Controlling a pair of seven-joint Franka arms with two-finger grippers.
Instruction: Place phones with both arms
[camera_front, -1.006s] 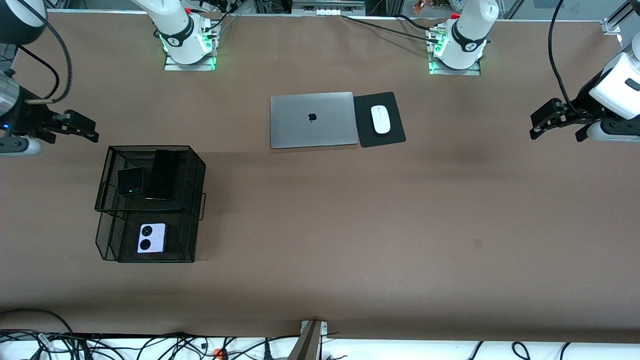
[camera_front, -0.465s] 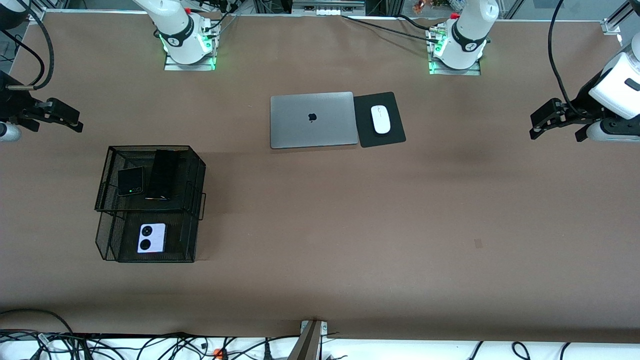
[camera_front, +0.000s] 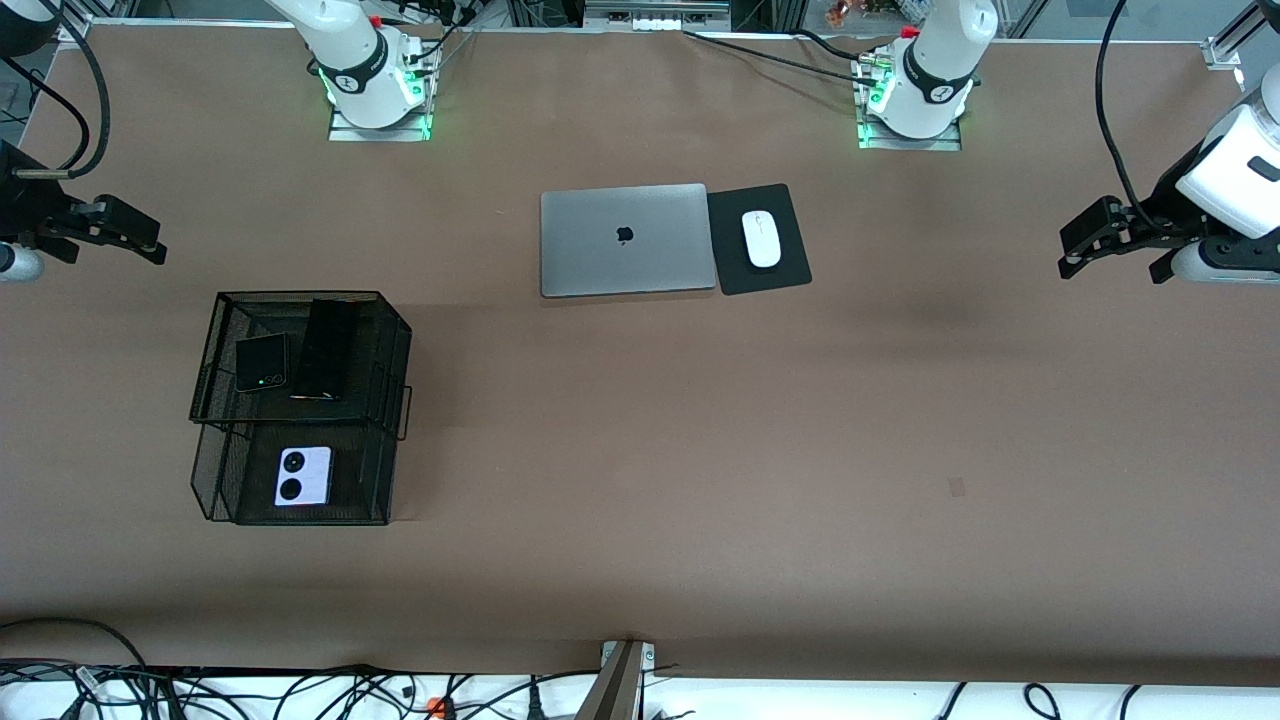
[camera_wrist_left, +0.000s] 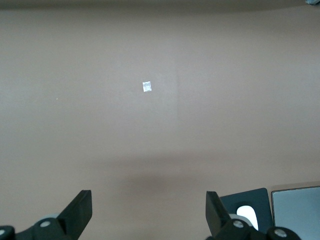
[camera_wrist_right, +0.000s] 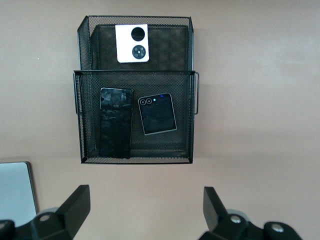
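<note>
A black mesh two-tier tray (camera_front: 395, 345) stands toward the right arm's end of the table. Its upper tier holds the small black flip phone (camera_front: 262, 362) beside the long slim black phone (camera_front: 326, 348). The lower tier, nearer the front camera, holds the lilac-white flip phone (camera_front: 302, 476). The right wrist view shows the tray (camera_wrist_right: 135, 155) with the slim phone (camera_wrist_right: 116, 121), black flip phone (camera_wrist_right: 157, 113) and lilac phone (camera_wrist_right: 132, 43). My right gripper (camera_front: 110, 248) (camera_wrist_right: 145, 207) is open and empty, over bare table beside the tray. My left gripper (camera_front: 1112, 262) (camera_wrist_left: 148, 215) is open and empty over its own table end.
A closed grey laptop (camera_front: 627, 239) lies mid-table, farther from the front camera than the tray. Beside it a white mouse (camera_front: 761, 239) sits on a black pad (camera_front: 790, 270). Pad and laptop corners show in the left wrist view (camera_wrist_left: 250, 200). Cables lie along the front edge.
My right gripper has pulled away from the tray toward its table end, then nearly stopped. The left arm and the phones have not moved.
</note>
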